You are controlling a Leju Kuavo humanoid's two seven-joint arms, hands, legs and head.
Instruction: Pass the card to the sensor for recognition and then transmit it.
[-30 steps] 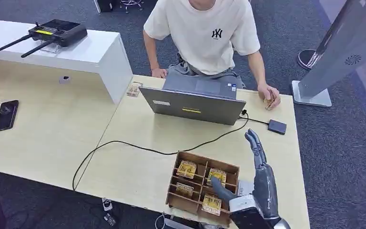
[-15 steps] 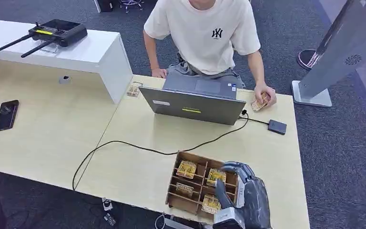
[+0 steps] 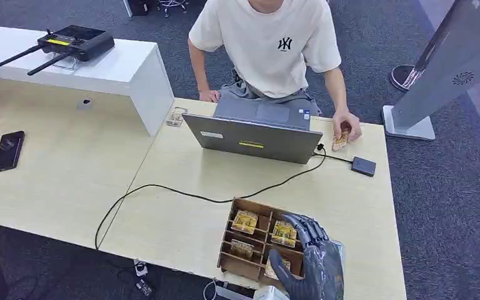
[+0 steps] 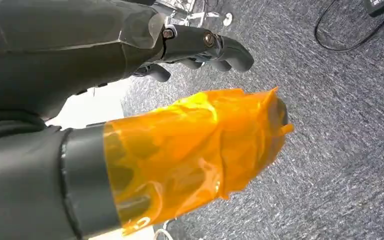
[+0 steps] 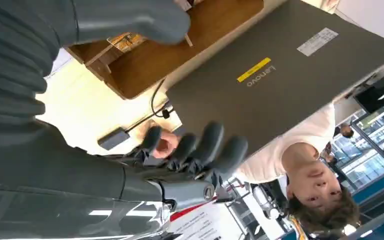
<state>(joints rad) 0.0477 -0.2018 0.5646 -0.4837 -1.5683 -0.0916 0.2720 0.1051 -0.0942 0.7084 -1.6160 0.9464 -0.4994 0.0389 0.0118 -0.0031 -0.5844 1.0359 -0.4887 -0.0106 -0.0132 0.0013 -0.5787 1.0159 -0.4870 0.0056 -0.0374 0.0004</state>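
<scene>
A wooden divided box (image 3: 248, 204) at the table's near edge holds several yellow cards, among them one (image 3: 245, 221) in a far-left cell and one (image 3: 284, 233) just under my fingers. My right hand (image 3: 309, 259) hovers over the box's right side, fingers spread, thumb above a near cell, holding nothing. In the right wrist view the thumb (image 5: 130, 20) lies over the box (image 5: 150, 60) and a card (image 5: 127, 40). The small dark sensor (image 3: 363, 166) sits right of the laptop. My left hand (image 4: 80, 75), its thumb wrapped in orange tape, hangs over carpet with nothing in it.
A grey laptop (image 3: 253, 139) stands mid-table with a black cable (image 3: 162, 187) trailing left. A person in a white shirt (image 3: 269, 44) sits behind it, holding a card (image 3: 339, 139) near the sensor. A phone (image 3: 7, 150) lies far left; a white stand (image 3: 412, 119) is at right.
My right hand, upright with fingers pointing away a second ago, has tipped down and come back over the box's right cells. The person's hand has shifted the card slightly.
</scene>
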